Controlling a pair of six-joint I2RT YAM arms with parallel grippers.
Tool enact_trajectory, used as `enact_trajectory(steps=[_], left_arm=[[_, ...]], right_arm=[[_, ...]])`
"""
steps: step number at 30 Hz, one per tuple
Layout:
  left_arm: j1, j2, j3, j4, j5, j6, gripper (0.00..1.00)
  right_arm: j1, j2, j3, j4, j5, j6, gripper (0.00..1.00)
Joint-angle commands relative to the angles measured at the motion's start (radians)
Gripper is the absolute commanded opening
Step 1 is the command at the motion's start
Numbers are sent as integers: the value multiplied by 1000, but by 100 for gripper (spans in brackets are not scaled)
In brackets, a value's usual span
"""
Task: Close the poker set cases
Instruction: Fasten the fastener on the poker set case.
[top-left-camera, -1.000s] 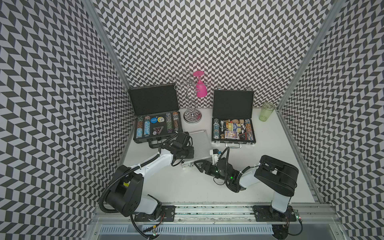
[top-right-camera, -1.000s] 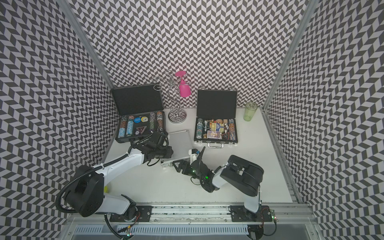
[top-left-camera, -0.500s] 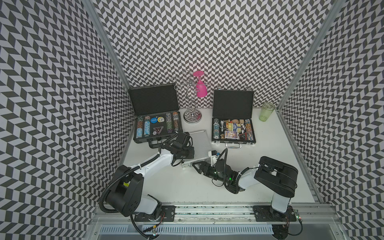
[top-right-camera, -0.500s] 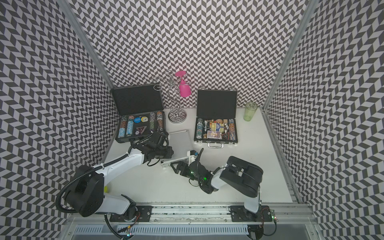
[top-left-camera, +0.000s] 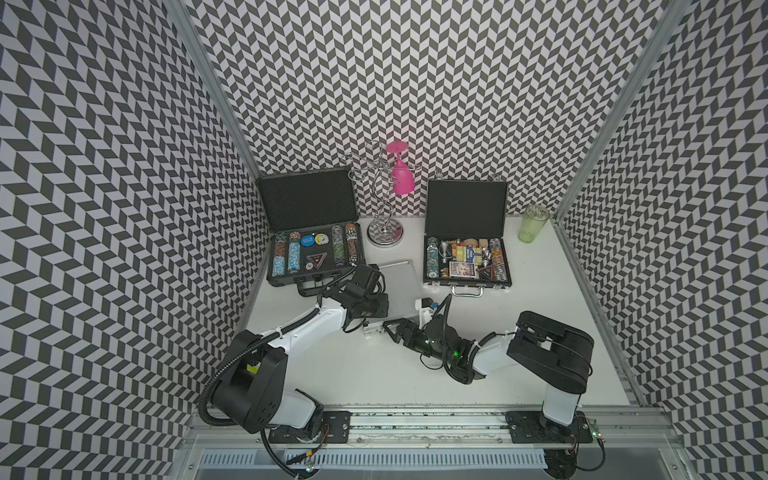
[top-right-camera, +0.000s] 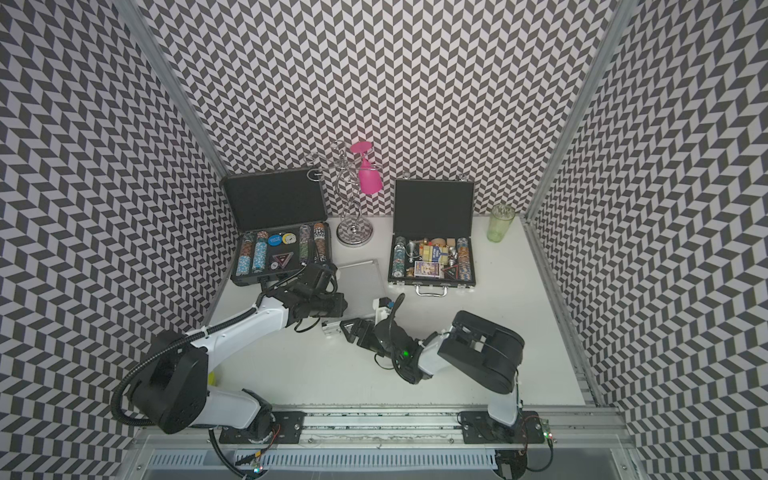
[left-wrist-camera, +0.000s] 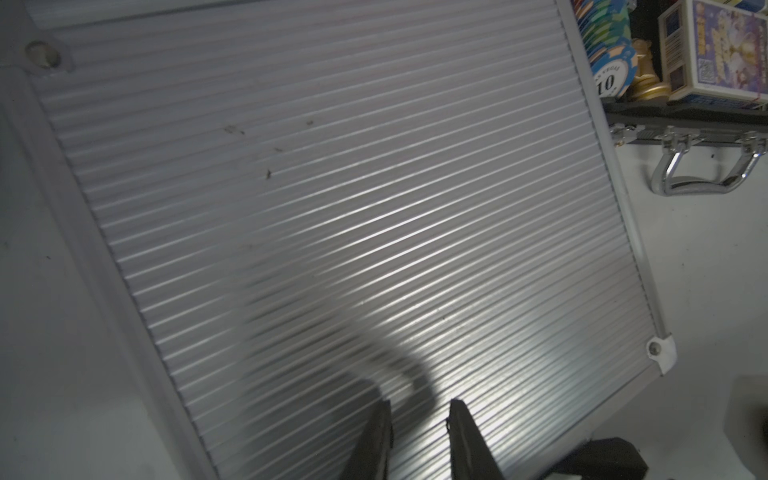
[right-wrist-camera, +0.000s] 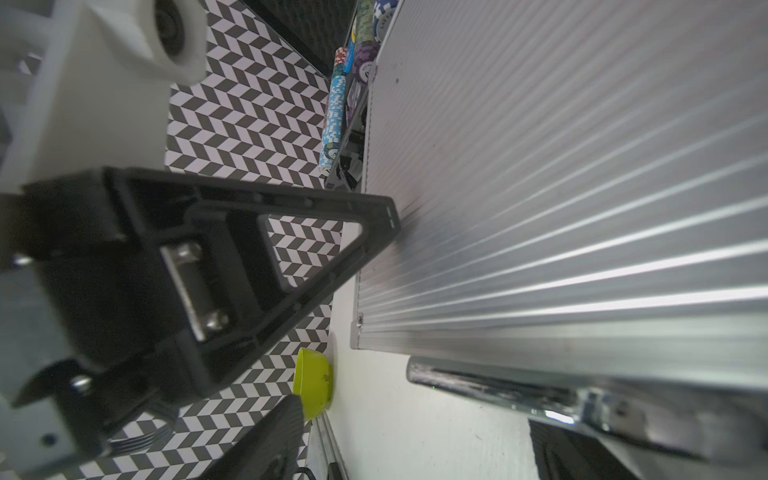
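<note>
The small ribbed silver case (top-left-camera: 401, 282) (top-right-camera: 359, 276) lies mid-table with its lid down. My left gripper (top-left-camera: 387, 308) (left-wrist-camera: 419, 415) rests on that lid (left-wrist-camera: 332, 208), fingers a little apart and holding nothing; one fingertip (right-wrist-camera: 384, 216) touches the ribs. My right gripper (top-left-camera: 392, 329) (right-wrist-camera: 415, 440) stands wide open at the case's front edge, beside its chrome handle (right-wrist-camera: 478, 384). The large dark-grey case (top-left-camera: 316, 257) at back left and the flat black case (top-left-camera: 465, 266) with a silver handle (top-left-camera: 467, 292) at back right both stand open, full of chips.
A chrome glass stand (top-left-camera: 384, 232) holding a pink glass (top-left-camera: 402, 178) stands between the two open cases. A green tumbler (top-left-camera: 533, 224) is at the back right corner. A yellow-green bowl (right-wrist-camera: 313, 382) sits by the left wall. Patterned walls close in on three sides.
My right gripper has crept slightly left along the silver case's front edge. The left gripper has stayed on the lid.
</note>
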Motion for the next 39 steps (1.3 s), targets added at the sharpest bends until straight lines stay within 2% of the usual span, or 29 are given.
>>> enact_trajectory(steps=[1,8,30,39], left_arm=[[-4,18,-38,-85,26,-9,27],[-3,18,-36,-89,24,-7,27],[-3,5,-63,-91,39,-3,26],[-3,-3,-94,-82,71,-4,24]], right_arm=[[-4,26,10,-2,13,27,86],[-8,30,36,-75,18,26,86],[-32,55,59,-44,28,57,86],[-34,79,80,-25,33,72,77]])
